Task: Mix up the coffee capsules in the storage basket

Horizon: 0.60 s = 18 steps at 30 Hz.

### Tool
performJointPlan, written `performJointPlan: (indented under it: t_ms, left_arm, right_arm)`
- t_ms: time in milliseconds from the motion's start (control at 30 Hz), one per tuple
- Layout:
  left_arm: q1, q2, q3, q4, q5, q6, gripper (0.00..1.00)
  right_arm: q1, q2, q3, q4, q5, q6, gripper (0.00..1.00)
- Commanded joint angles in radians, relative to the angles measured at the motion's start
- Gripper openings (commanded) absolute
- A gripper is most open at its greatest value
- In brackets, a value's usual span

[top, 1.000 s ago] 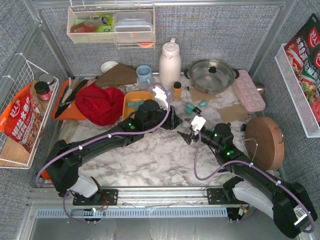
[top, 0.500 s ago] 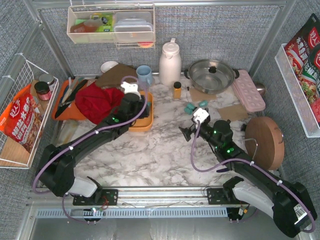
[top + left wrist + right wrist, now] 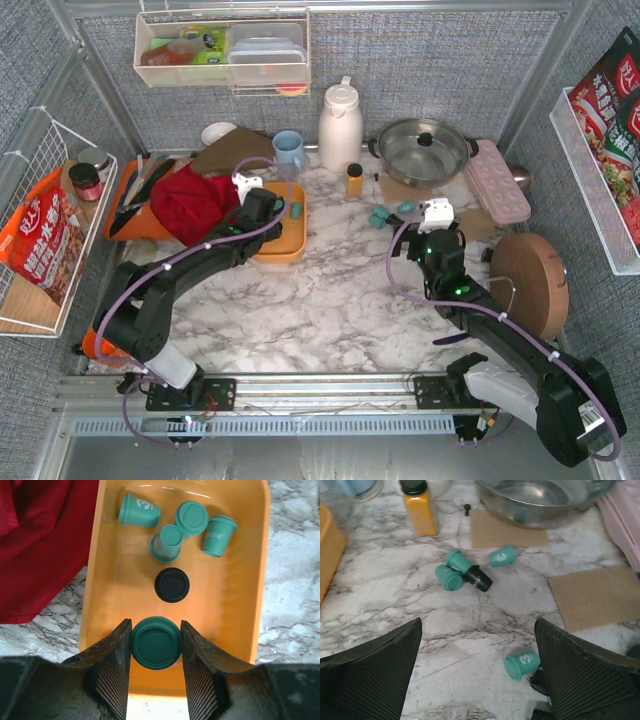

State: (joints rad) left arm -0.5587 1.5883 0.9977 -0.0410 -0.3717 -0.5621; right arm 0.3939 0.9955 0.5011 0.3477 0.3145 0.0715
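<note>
We see the left gripper clamped on a teal capsule, with one finger pressed against each side of the pod and its round flat face turned toward the wrist camera. The gripper hangs over the storage basket at the end nearest that camera, so the held pod sits just inside the basket's wall. It does not touch the floor. Just ahead of it in the basket lies a black capsule, close to the held pod but apart from it. Beyond that, four more teal pods gather toward the far end, and one of them lies on its side near the far left corner. A red cloth spreads along the basket's left side on the marble table. The right gripper hovers over the table well apart from the basket, its fingers spread wide with nothing between them. Ahead of it we see a loose clump of two teal pods and one black pod touching on the marble, with another teal pod just beside them. A further numbered pod lies near the gripper's right finger. An amber bottle stands farther off to the left, and a metal pot sits at the far edge.
</note>
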Motion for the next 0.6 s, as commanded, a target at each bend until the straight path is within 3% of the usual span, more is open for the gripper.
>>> performJointPlan:
  t_ms: [0,233,400,567]
  left_arm:
    - [0.004,0.038,0.026,-0.044,-0.061,0.003,0.39]
    - [0.008,0.113,0.044,-0.07,-0.089,0.0,0.44]
    - [0.009,0.135,0.053,-0.07,-0.08,-0.007,0.63]
    - [0.01,0.058,0.029,-0.044,-0.052,-0.012,0.78]
  right_arm:
    - [-0.009,0.006,0.006,-0.021,0.116,0.082,0.98]
    - [-0.013,0.058,0.058,-0.111,0.074,0.063,0.91]
    - [-0.02,0.127,0.118,-0.207,0.052,0.048,0.84]
    - [-0.031,0.196,0.162,-0.25,-0.016,0.025,0.73]
